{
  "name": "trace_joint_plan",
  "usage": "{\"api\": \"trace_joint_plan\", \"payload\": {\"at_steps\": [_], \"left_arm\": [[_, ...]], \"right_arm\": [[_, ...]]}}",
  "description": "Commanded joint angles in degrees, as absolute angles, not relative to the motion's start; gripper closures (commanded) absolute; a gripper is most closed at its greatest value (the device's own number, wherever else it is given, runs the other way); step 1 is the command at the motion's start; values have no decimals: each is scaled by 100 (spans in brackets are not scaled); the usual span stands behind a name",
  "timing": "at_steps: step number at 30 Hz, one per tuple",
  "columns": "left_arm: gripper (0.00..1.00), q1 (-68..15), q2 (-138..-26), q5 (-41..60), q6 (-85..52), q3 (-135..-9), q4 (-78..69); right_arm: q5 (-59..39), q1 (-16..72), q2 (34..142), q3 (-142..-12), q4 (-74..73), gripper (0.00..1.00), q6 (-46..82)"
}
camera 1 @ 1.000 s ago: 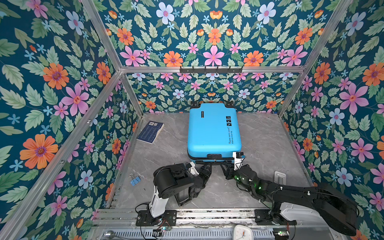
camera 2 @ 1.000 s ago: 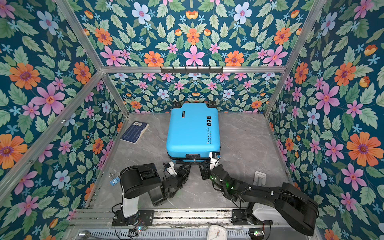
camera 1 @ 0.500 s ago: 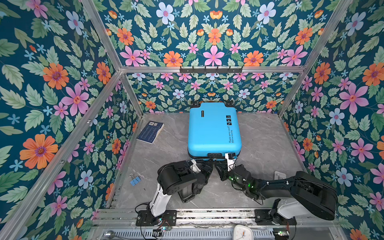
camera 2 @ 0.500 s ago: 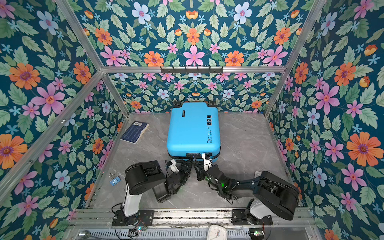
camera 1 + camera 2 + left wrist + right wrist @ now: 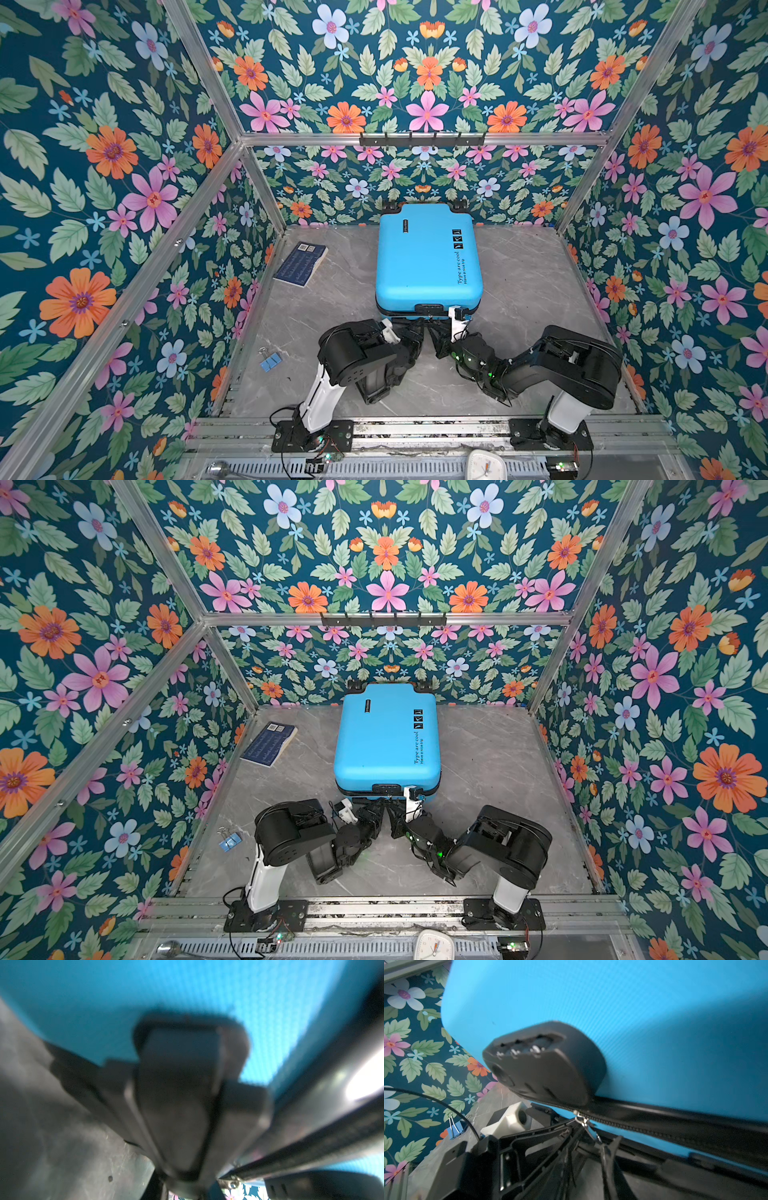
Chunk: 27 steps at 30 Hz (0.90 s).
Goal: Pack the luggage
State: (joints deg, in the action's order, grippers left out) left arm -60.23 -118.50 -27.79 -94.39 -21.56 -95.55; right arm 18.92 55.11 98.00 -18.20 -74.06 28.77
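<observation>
The luggage lies closed and flat mid-table, its black combination lock on the near edge. Both grippers meet low at that edge, just under the lock. My left gripper has its fingers closed on a thick black part of the luggage's near side. My right gripper stands beside it with a narrow gap between its fingers, the pull's tab hanging at that gap. The left wrist view is a blur of blue shell and the lock.
A dark-blue book lies at the back left by the wall. A blue binder clip sits front left. A hook rail runs along the back wall. A white clock rests below the front rail.
The left gripper has pushed in to the suitcase's near edge and closed its fingers. The right arm has folded its elbow back and its gripper has slid only slightly left by the lock.
</observation>
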Motion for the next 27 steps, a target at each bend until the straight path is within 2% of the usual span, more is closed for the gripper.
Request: {"api": "trace_joint_plan", "payload": {"at_steps": [1,9,19,27], "left_arm": [[100,-5983,-11889,-2855,-9062,-2157,-9615],[100,-5978,-11943,-2740,-9079,-2197,-9608],[100,-5978,-11987,-2639,-9090,-2259,-9606],[100,-5983,-12023,-2604,-9107,-2271,-9606]], "right_arm": [[2148,5517,9779,-1780,-7760,71,2769],[2129,5493,9910,-2017,-7591,69,2648],[2282,5457,10299,-2354,-7726,74,2707],[2603,5403,10509,-2492,-7770,83,2924]]}}
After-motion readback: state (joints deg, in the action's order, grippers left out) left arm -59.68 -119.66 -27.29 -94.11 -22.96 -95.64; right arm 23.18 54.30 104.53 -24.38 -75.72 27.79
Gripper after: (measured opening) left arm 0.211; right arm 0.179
